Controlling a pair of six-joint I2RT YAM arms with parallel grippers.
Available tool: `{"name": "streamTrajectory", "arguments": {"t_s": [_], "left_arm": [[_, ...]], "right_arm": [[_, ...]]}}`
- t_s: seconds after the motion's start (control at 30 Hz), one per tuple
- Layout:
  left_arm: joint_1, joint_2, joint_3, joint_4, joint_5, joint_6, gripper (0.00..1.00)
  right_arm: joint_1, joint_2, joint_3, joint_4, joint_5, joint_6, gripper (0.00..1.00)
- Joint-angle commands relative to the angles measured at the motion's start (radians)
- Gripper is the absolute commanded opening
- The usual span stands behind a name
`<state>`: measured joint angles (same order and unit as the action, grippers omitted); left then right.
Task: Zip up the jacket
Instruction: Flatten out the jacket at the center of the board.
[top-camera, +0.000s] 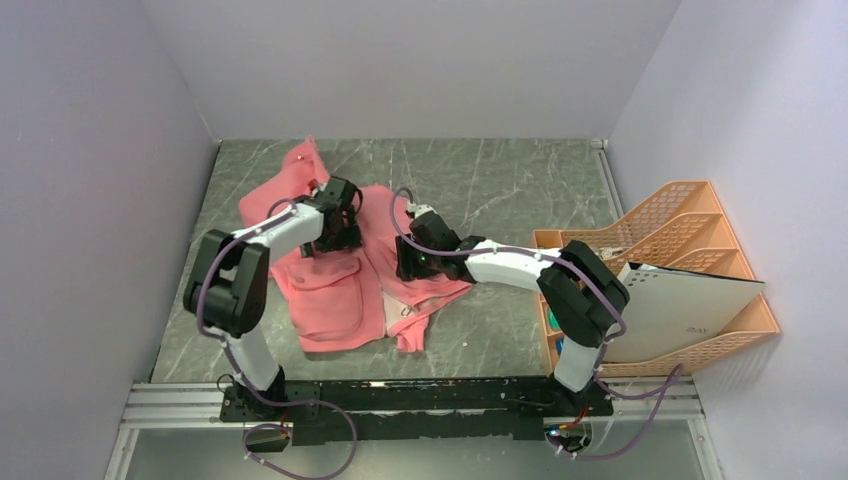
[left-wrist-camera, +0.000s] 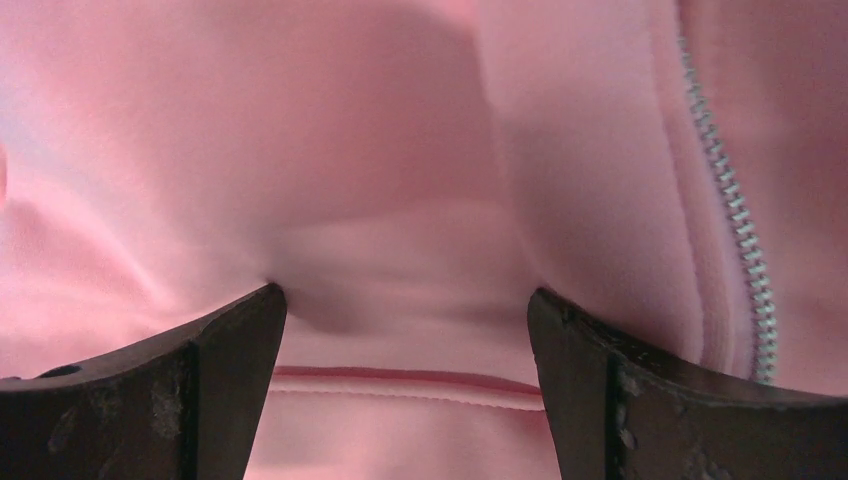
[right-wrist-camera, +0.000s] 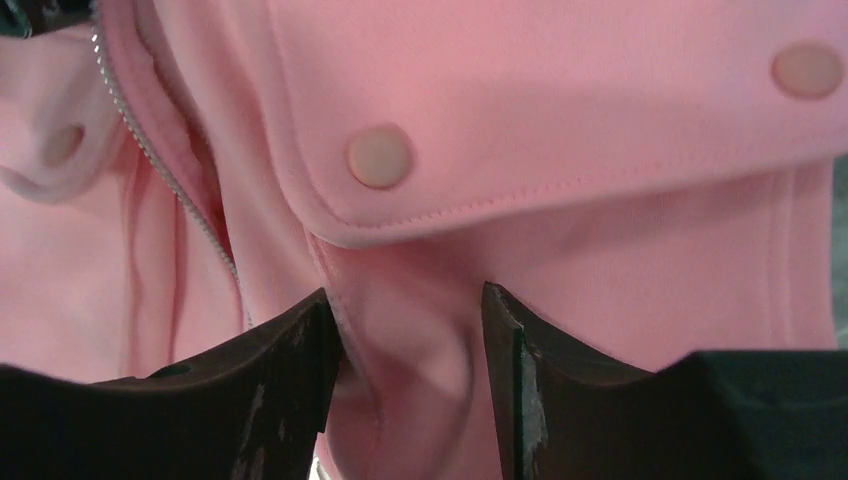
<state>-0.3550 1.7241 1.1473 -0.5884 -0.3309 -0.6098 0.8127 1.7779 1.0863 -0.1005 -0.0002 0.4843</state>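
The salmon-pink jacket (top-camera: 330, 295) lies crumpled and unzipped on the table, with a flap pocket facing up. My left gripper (top-camera: 336, 236) is open on the jacket's upper left panel. In the left wrist view its fingers (left-wrist-camera: 405, 310) stand wide apart and press on the fabric (left-wrist-camera: 380, 150), with the zipper teeth (left-wrist-camera: 737, 215) to their right. My right gripper (top-camera: 412, 262) is on the right front panel. In the right wrist view its part-open fingers stand around a raised fold of fabric (right-wrist-camera: 415, 340) below a snap-buttoned flap (right-wrist-camera: 560, 110). Zipper teeth (right-wrist-camera: 150, 150) run at the left. The pull is not visible.
The jacket lies on a grey marble table (top-camera: 500, 180) enclosed by white walls. An orange file rack (top-camera: 660, 240) holding a white folder (top-camera: 680, 310) stands at the right, close to my right arm's elbow.
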Motion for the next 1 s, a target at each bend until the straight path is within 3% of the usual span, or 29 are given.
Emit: {"name": "streamTrajectory", "arguments": {"t_s": [0.0,0.27,0.4,0.57,0.63,0.8,0.97], "left_arm": [[-0.102,0.093,0.109,0.065,0.004,0.04,0.95],[-0.226,0.341,0.377,0.086,0.057,0.081,0.96],[-0.236,0.484,0.603,0.081,0.086,0.123,0.96],[-0.237,0.604,0.896,-0.058,0.036,0.193,0.96],[-0.236,0.551,0.885,-0.055,0.02,0.214,0.97],[-0.216,0.273,0.618,0.083,0.072,0.199,0.97],[-0.19,0.016,0.374,0.113,0.063,0.149,0.97]], "right_arm": [[-0.005,-0.089,-0.106,0.076,0.045,0.069,0.55],[-0.076,-0.257,-0.254,0.063,0.131,0.118,0.54],[-0.183,-0.279,-0.262,0.062,0.074,0.104,0.55],[-0.249,-0.317,-0.214,0.027,0.016,0.052,0.56],[-0.249,-0.363,-0.21,0.022,-0.018,0.023,0.6],[-0.249,-0.477,-0.206,-0.014,-0.104,-0.007,0.69],[-0.249,-0.585,-0.226,-0.035,-0.13,-0.003,0.74]]}}
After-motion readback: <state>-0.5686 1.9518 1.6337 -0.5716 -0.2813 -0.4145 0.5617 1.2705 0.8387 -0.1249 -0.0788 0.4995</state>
